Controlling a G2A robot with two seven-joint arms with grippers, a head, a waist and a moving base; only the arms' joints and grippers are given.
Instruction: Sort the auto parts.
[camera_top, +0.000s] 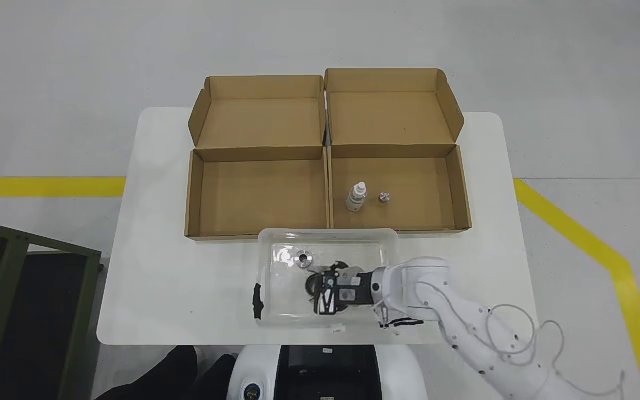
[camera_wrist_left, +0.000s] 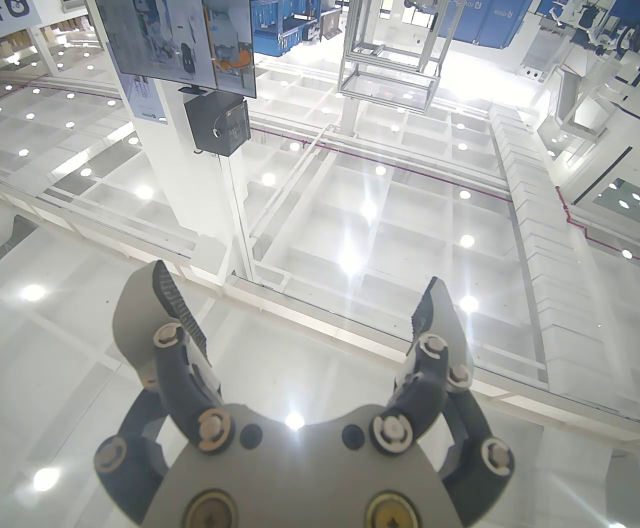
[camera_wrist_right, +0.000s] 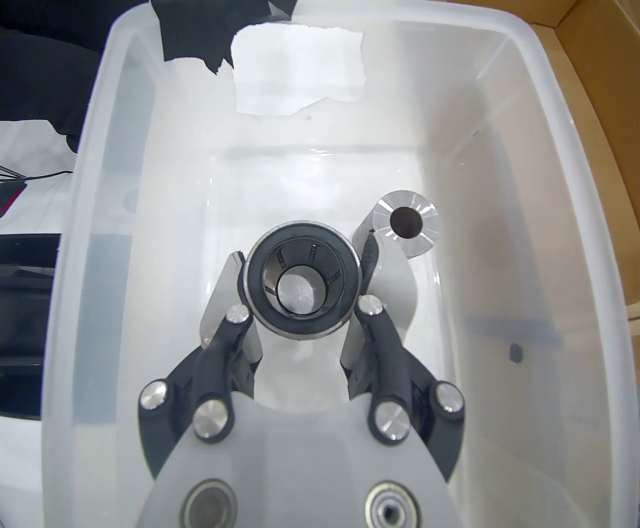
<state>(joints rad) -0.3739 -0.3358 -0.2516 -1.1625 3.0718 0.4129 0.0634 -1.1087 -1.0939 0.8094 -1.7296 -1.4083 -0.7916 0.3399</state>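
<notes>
Right claw (camera_wrist_right: 304, 257) is down inside the clear bin (camera_wrist_right: 90, 200), closed on a black ring bearing (camera_wrist_right: 304, 237) - one finger on each side of its outer wall, bore facing the wrist camera. From the top the same claw (camera_top: 325, 288) sits in the middle of the bin, with the arm coming in from the right side of the desk (camera_top: 150, 250).

Just beside the bearing is a silver cylinder (camera_wrist_right: 425, 220) with a dark centre hole, standing on end on the bin floor. It is close against the outside of one claw finger; can't tell if they touch. In the top view it lies in the bin's far-left part (camera_top: 305, 261).

Left claw (camera_wrist_left: 296, 274) points up at the ceiling, fingers spread wide, nothing between them.

The bin sits at the near edge of the desk, its far rim (camera_top: 330, 233) just beside two open cardboard boxes placed side by side, flaps up at the back. Left box (camera_top: 258, 195) shows only bare floor. Right box (camera_top: 425, 190) holds a white bottle-shaped part (camera_top: 356, 196) standing upright and a small part (camera_top: 386, 196) near it, slightly apart - both in the box's left half.

A torn white label (camera_wrist_right: 300, 75) is stuck on the bin's end wall.
</notes>
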